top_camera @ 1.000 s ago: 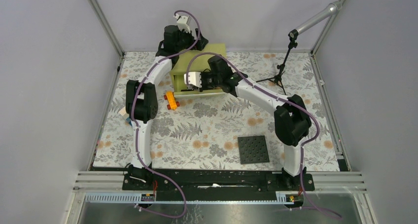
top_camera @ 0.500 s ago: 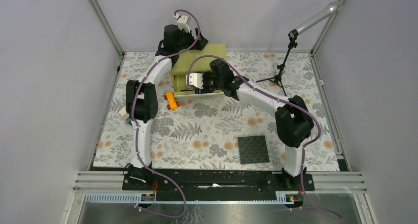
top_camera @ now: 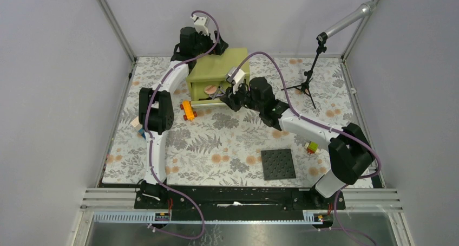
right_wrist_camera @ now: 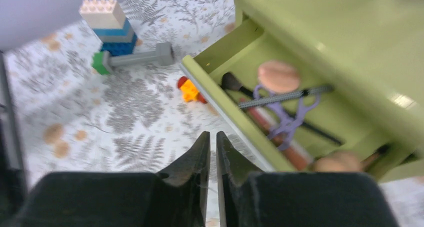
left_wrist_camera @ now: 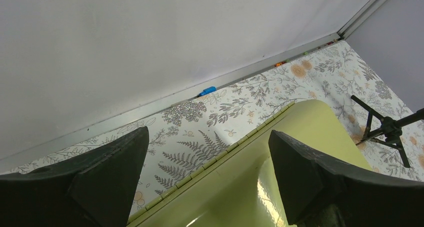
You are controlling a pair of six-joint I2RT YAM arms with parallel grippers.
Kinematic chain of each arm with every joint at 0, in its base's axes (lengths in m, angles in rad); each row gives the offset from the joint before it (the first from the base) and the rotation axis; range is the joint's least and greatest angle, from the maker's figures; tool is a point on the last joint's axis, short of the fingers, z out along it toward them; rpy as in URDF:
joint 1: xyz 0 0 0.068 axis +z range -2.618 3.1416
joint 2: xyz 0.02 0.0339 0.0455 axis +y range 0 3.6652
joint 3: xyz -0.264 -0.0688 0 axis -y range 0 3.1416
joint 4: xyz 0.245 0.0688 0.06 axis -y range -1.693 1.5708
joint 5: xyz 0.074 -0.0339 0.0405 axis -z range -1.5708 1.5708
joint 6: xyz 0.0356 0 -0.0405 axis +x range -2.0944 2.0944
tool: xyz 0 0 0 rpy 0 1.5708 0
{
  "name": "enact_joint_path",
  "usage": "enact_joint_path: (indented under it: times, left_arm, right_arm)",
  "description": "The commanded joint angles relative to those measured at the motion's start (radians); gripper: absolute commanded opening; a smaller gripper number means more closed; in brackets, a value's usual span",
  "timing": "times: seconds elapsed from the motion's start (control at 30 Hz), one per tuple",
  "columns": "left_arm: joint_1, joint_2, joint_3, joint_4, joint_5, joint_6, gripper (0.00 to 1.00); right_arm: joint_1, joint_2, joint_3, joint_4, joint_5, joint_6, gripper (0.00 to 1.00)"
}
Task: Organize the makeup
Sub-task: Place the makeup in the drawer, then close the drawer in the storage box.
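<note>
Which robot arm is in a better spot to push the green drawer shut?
Right, probably. The right gripper sits just in front of the open light-green plastic drawer, nearly shut and empty. The left gripper hangs open over the light-green box at its back edge, behind the drawer.

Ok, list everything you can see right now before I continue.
Plastic box with open drawer: one, olive green, far centre.
Egg-shaped sponges: two, peach, in drawer.
Makeup brush: one, black, in drawer.
Spiral wand: one, grey, in drawer.
Looped tool: one, lilac, in drawer.
Tube: one, pink-red, in drawer.
Toy car: one, orange, beside drawer front.
Studded square plate: one, dark grey, near right.
Brick stack: one, white-blue, left edge.
Tripod stand: one, black, far right.
Left gripper: one, black, open, over box's rear.
Right gripper: one, black, shut, empty, before drawer.
</note>
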Motion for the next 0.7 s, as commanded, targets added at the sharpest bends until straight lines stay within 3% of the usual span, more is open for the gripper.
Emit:
enact_joint_path:
  times: [0.0,0.1,0.3,0.5,0.67]
  left_arm:
    - [0.0,0.057,-0.006,-0.145,0.029,-0.031,0.96]
    - [0.0,0.056,-0.006,-0.147,0.028,-0.03,0.96]
    - [0.0,0.06,-0.005,-0.147,0.031,-0.031,0.96]
    - [0.0,0.064,-0.004,-0.142,0.044,-0.045,0.96]
    - [0.0,0.066,-0.005,-0.138,0.052,-0.05,0.96]
  right_arm:
    - [0.027,-0.022,-0.1,0.126,0.096,0.465,0.12]
    - [0.03,-0.018,-0.157,0.172,0.113,0.618,0.01]
    - [0.03,0.039,-0.167,0.155,0.152,0.743,0.0]
    - [0.031,0.165,-0.102,0.174,0.197,0.748,0.0]
    - [0.032,0.224,-0.093,0.295,0.335,0.709,0.0]
